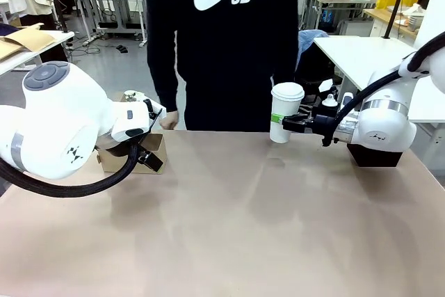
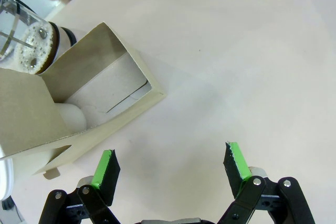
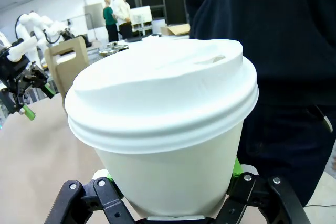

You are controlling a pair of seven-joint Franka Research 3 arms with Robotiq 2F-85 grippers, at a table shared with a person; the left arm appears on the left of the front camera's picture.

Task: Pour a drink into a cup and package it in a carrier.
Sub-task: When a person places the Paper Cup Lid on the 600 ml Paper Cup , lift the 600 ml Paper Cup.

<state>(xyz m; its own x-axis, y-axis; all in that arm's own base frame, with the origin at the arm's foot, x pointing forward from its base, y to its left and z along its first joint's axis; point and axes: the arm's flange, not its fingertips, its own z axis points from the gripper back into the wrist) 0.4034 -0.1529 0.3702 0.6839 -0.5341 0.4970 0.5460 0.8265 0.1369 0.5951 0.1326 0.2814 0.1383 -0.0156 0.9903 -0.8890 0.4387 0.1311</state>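
Note:
My right gripper (image 1: 290, 124) is shut on the tall white paper cup (image 1: 285, 112), which wears a white lid and hangs above the table's far right in front of the person. Close up, the cup (image 3: 168, 145) sits between the green pads. The brown cardboard carrier (image 1: 131, 156) stands at the far left. My left gripper (image 2: 170, 165) is open with nothing in it, just beside the carrier (image 2: 113, 72). A clear glass pitcher (image 2: 23, 38) with brown froth of the drink stands behind the carrier.
A person in a black hoodie stands at the far edge, one hand (image 1: 169, 119) near the carrier. A black box (image 1: 375, 155) sits under my right arm. The tan table (image 1: 229, 227) is bare across its middle and front.

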